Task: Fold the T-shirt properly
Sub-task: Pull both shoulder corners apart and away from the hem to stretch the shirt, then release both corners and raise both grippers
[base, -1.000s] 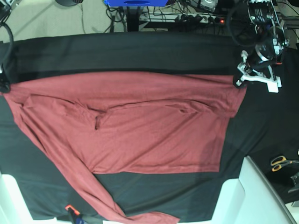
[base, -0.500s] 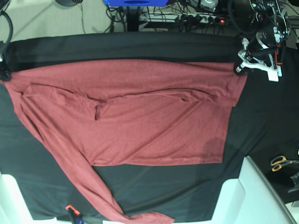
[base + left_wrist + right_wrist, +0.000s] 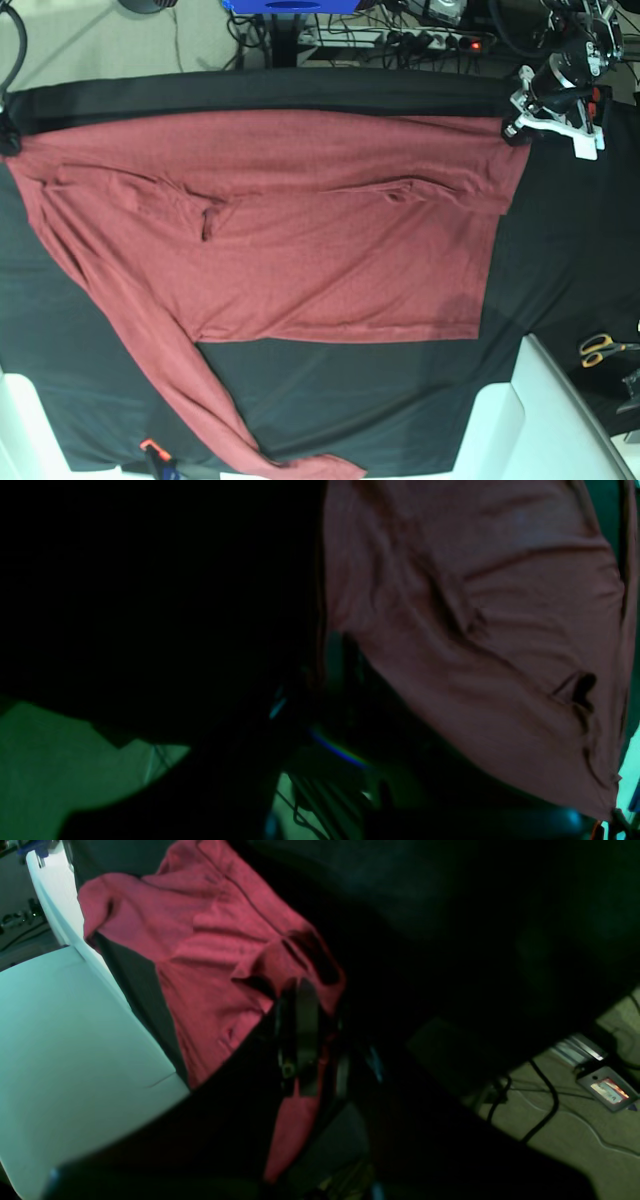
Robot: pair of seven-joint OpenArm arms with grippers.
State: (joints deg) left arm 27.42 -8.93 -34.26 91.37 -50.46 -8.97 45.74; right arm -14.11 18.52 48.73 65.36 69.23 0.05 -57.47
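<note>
Both tools clamped on T-shirt (image 3: 300, 250) far corners: left tool (image 3: 520, 125), right tool (image 3: 8, 140). Likely stretching it flat across worktop (image 3: 300, 90) for folding.

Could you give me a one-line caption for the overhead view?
Two grippers hold a maroon shirt stretched across a black tablecloth.
</note>
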